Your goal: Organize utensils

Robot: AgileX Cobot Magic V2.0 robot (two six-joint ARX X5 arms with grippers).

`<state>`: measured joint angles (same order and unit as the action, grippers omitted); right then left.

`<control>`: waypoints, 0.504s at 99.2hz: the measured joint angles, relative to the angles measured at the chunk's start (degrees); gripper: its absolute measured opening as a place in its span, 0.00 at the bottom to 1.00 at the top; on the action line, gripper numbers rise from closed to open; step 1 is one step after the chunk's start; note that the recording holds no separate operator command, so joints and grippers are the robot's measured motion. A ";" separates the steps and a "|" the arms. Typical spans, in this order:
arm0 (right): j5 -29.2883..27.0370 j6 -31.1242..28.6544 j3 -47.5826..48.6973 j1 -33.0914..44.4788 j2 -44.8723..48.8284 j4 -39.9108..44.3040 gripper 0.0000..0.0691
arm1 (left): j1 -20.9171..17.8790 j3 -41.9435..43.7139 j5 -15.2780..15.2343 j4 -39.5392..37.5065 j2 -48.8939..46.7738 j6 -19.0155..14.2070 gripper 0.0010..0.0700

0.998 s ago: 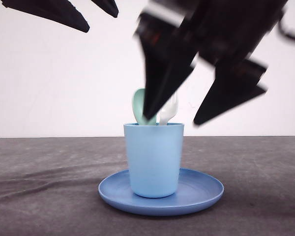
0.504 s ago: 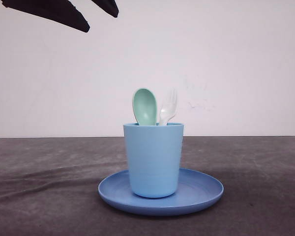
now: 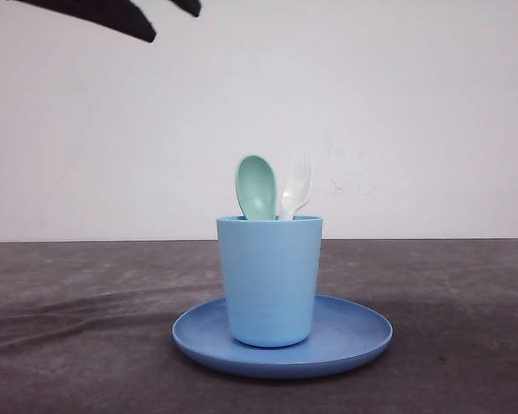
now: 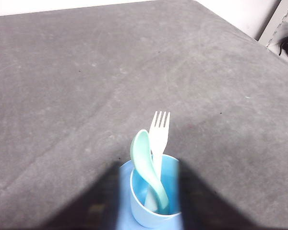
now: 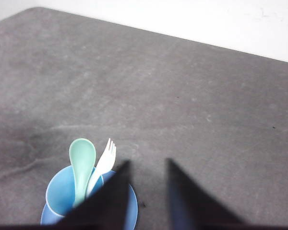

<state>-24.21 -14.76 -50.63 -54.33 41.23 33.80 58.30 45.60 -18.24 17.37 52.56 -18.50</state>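
Note:
The pale mint-green spoon [image 3: 256, 187] and the white fork [image 3: 296, 187] stand bowl and tines up in the light blue cup [image 3: 269, 280], which sits on the round blue plate [image 3: 354, 338]. My left gripper [image 3: 174, 26] hangs open high at the upper left, well above the cup. In the left wrist view, the open left gripper [image 4: 150, 163] frames the cup [image 4: 153, 213], spoon [image 4: 143, 158] and fork [image 4: 159, 132] far below. The right gripper [image 5: 148, 162] is open and empty, high up, with the spoon [image 5: 81, 158], fork [image 5: 107, 158] and cup [image 5: 60, 191] off to one side of its fingers.
The dark grey cloth-covered table [image 3: 78, 336] stretches wide on both sides of the plate. A white wall [image 3: 414, 112] stands behind the table's far edge. The plate's rim [image 5: 132, 211] shows beside one right finger.
The right gripper, beside the cup's utensils a second ago, has lifted out of the front view. The left gripper has risen slightly. The spoon and fork stay in the cup.

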 joint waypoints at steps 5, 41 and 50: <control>0.00 0.02 0.00 0.00 0.00 0.11 0.06 | 0.00 0.00 0.00 0.00 -0.02 -0.07 0.06; 0.00 -0.02 0.00 0.00 0.00 -0.13 0.01 | 0.00 0.00 0.00 0.13 -0.02 -0.20 0.02; 0.00 -0.02 0.00 0.00 0.00 -0.17 0.01 | 0.00 0.00 0.00 0.13 -0.02 -0.20 0.02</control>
<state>-24.21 -14.79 -50.63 -54.33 41.23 33.63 58.30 45.60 -18.24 17.50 52.53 -18.70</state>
